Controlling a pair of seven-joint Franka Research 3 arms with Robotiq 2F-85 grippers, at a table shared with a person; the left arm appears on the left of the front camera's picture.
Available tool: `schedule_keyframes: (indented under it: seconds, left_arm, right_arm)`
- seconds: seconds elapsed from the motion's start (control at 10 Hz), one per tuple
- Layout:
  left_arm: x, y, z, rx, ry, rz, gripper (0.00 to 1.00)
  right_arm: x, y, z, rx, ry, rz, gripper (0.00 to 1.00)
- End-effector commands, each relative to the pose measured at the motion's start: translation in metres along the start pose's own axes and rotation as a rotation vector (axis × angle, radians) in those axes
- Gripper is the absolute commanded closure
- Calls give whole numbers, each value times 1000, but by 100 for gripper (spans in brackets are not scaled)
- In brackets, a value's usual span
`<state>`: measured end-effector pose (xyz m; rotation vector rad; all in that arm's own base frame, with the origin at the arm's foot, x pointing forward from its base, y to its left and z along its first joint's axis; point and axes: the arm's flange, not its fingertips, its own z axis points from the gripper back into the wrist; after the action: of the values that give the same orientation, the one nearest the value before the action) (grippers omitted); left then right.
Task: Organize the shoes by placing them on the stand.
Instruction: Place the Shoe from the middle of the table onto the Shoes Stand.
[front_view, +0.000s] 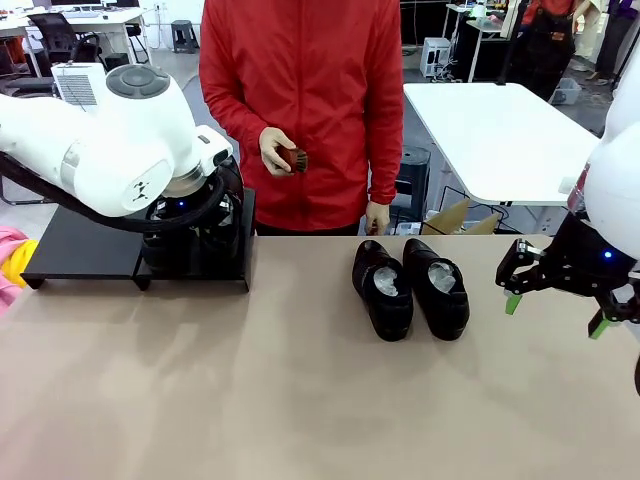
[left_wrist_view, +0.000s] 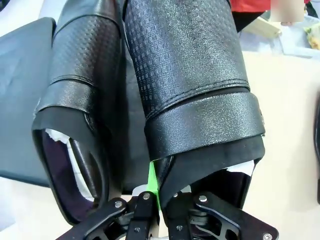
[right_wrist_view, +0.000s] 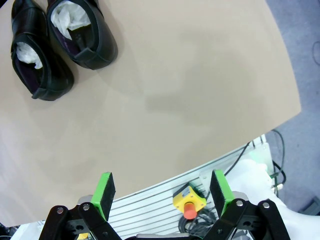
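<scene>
**Entry one: shoes not yet placed.** The nearer loose shoe (front_view: 437, 290) and the farther loose shoe (front_view: 383, 292) sit side by side, touching, at mid-surface (front_view: 300, 400).
- Position: both lie to the robot's left of the right pincer (front_view: 555, 300), near it. Their long axes run from robot to person, with the heels apparently on the robot's side.
- Right pincer: jaws spread wide, holding nothing, hovering over the surface. I judge this the nearer arm for the pair.

**Entry two: shoes at the stand (front_view: 80, 250).** The held shoe (left_wrist_view: 190, 75) and the neighbour shoe (left_wrist_view: 75, 85) lie parallel and close together, toes pointing away from the left pincer (left_wrist_view: 154, 182).
- Left pincer: closed tight, pinching the heel rim of the held shoe.
- Contact: I cannot tell whether that shoe's sole rests on the stand.

**Appearance.**
- Shoes: glossy black leather with textured uppers, a smooth band across the instep, and crumpled white paper in the openings.
- Stand: low, matte black, at the surface's far left.

**Also present.** A person stands across the surface with a brush (front_view: 293, 160) in hand.
</scene>
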<state>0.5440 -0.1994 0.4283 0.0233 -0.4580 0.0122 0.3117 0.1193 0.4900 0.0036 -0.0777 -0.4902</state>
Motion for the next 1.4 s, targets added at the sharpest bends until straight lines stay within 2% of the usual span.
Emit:
schedule_keyframes:
  seconds: [0.0,0.3,0.6,0.9,1.2,1.3]
  left_arm:
    - [7,-9,-4,38,-16,23,100]
    - [7,-9,-9,62,-13,30,98]
    - [9,-9,-11,79,-24,25,42]
    - [8,-9,2,75,-64,38,42]
    - [-15,-12,49,8,-91,45,42]
    - [10,-11,15,38,-50,23,42]
  right_arm:
    - [1,1,2,3,2,14,0]
    - [1,1,2,3,2,14,0]
    - [1,1,2,3,2,14,0]
    - [1,1,2,3,2,14,0]
    - [1,1,2,3,2,14,0]
    - [1,1,2,3,2,14,0]
